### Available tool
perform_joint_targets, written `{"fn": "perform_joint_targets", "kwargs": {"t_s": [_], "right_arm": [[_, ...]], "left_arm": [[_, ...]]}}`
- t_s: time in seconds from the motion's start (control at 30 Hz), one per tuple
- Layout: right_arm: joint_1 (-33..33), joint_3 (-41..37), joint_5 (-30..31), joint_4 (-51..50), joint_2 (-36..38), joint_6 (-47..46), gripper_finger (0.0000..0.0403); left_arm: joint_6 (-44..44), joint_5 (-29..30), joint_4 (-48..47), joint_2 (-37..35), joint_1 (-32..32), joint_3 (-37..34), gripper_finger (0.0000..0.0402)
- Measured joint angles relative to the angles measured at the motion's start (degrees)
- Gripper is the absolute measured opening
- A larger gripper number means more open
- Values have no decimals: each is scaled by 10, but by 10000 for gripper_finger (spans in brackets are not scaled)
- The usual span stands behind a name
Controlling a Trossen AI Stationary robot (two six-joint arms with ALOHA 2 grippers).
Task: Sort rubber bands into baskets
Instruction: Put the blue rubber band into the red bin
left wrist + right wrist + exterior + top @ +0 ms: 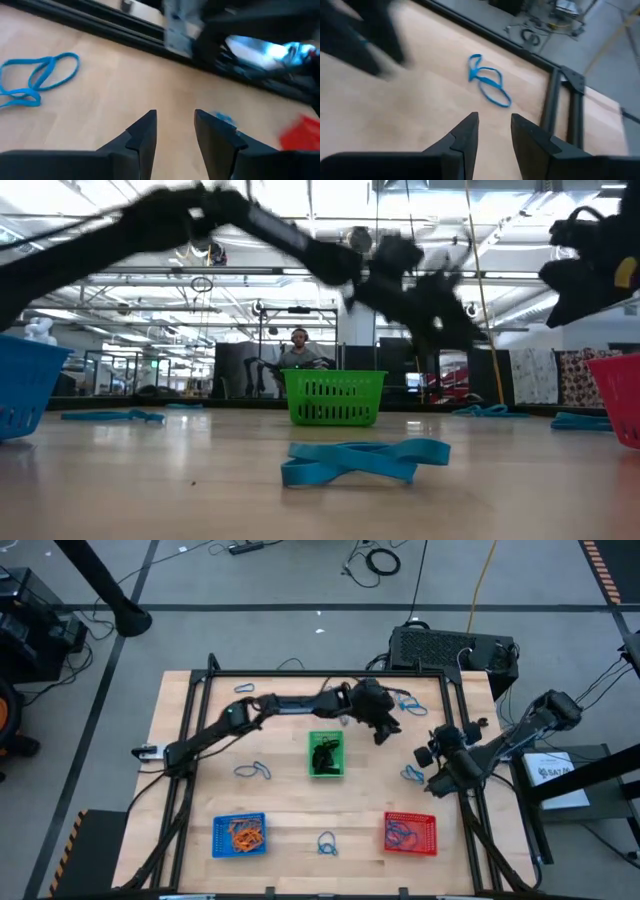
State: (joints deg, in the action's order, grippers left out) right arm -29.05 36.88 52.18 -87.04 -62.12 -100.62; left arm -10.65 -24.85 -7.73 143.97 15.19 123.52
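Green plastic mesh basket (326, 754) is your landmark mid-table, black bands inside. Your left gripper (384, 730) hangs just right of it, fingers parted, empty. Your right gripper (432, 768) waits farther right, also parted, beside a blue rubber band (412, 773).

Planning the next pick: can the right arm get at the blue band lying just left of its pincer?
Probably yes. The blue band lies on bare table close beside the right pincer, nothing between them. The left pincer hangs farther back, near the green basket.
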Motion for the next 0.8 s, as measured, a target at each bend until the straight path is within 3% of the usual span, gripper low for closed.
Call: {"fn": "perform_joint_targets", "kwargs": {"t_s": [0.07, 0.2, 0.3, 0.4, 0.57, 0.8], "right_arm": [[33, -3, 1, 4, 0, 23, 109], [118, 6, 5, 29, 15, 90, 109], [194, 20, 2, 102, 35, 236, 109], [288, 37, -22, 222, 49, 439, 109], [455, 46, -158, 417, 44, 712, 109], [630, 45, -288, 474, -20, 809, 109]], "left_arm": [[55, 32, -116, -44, -2, 2, 138], [140, 182, -312, -109, -4, 1, 138], [161, 244, -435, -150, -3, 0, 138], [156, 254, -504, -190, 1, -23, 138], [151, 264, -471, -245, 4, -124, 138], [136, 273, -280, -390, 1, -372, 138]]}}
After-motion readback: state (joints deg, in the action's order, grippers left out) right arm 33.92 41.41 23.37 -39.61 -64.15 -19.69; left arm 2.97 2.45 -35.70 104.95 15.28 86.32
